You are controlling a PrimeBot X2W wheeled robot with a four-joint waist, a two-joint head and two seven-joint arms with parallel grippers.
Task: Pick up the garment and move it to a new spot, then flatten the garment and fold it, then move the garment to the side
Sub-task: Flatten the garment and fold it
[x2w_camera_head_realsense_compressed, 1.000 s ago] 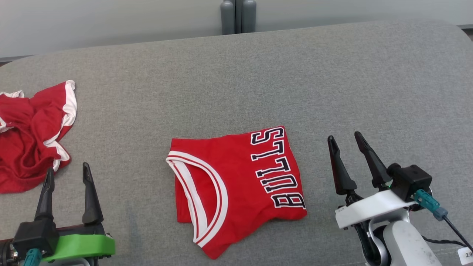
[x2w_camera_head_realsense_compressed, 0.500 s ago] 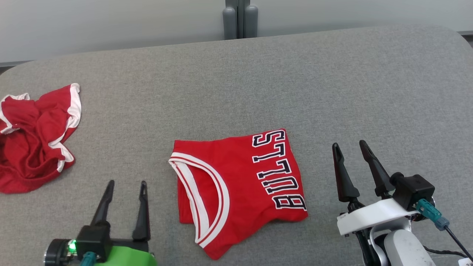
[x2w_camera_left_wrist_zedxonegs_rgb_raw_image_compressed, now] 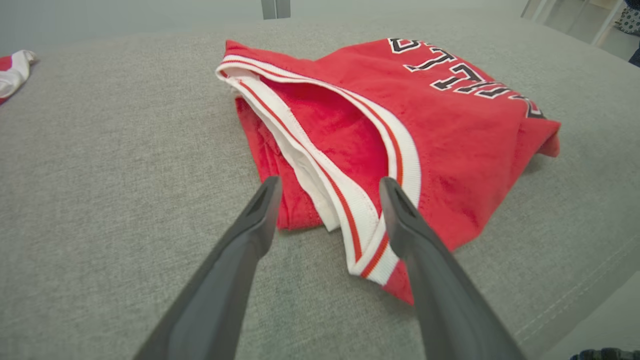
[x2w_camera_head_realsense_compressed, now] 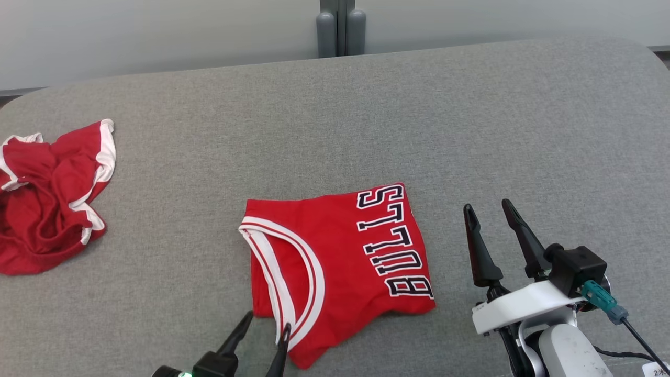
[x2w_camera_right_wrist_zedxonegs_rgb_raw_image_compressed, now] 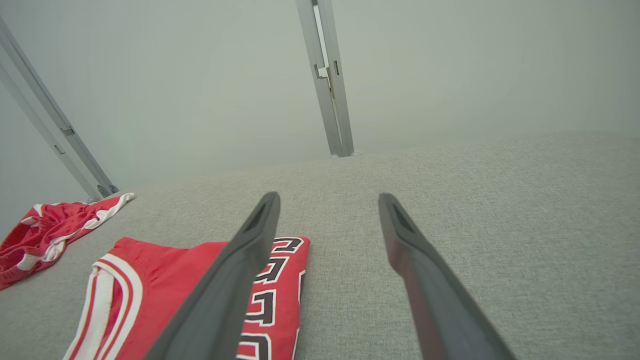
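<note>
A red jersey with white trim and black lettering, the garment (x2w_camera_head_realsense_compressed: pixel 340 267), lies folded in the middle of the grey padded surface (x2w_camera_head_realsense_compressed: pixel 366 120). My left gripper (x2w_camera_head_realsense_compressed: pixel 267 323) stands open at the garment's near left corner, its fingertips on either side of the white-trimmed edge (x2w_camera_left_wrist_zedxonegs_rgb_raw_image_compressed: pixel 360 220); no grip shows. In the left wrist view the garment (x2w_camera_left_wrist_zedxonegs_rgb_raw_image_compressed: pixel 440 115) spreads just ahead of that left gripper (x2w_camera_left_wrist_zedxonegs_rgb_raw_image_compressed: pixel 327 187). My right gripper (x2w_camera_head_realsense_compressed: pixel 486 209) is open and empty to the right of the garment. The right wrist view has the garment (x2w_camera_right_wrist_zedxonegs_rgb_raw_image_compressed: pixel 165 280) at the lower left of the open right gripper (x2w_camera_right_wrist_zedxonegs_rgb_raw_image_compressed: pixel 327 200).
A second red garment with white trim (x2w_camera_head_realsense_compressed: pixel 47 199) lies crumpled at the surface's left edge, also seen as red cloth (x2w_camera_right_wrist_zedxonegs_rgb_raw_image_compressed: pixel 55 225) in the right wrist view. A grey post (x2w_camera_head_realsense_compressed: pixel 340 29) stands behind the far edge. Bare grey surface spreads to the right and back.
My left gripper has swung right from the lower left corner to the garment's near left corner, staying open. The right gripper has barely moved. The camera shifted slightly.
</note>
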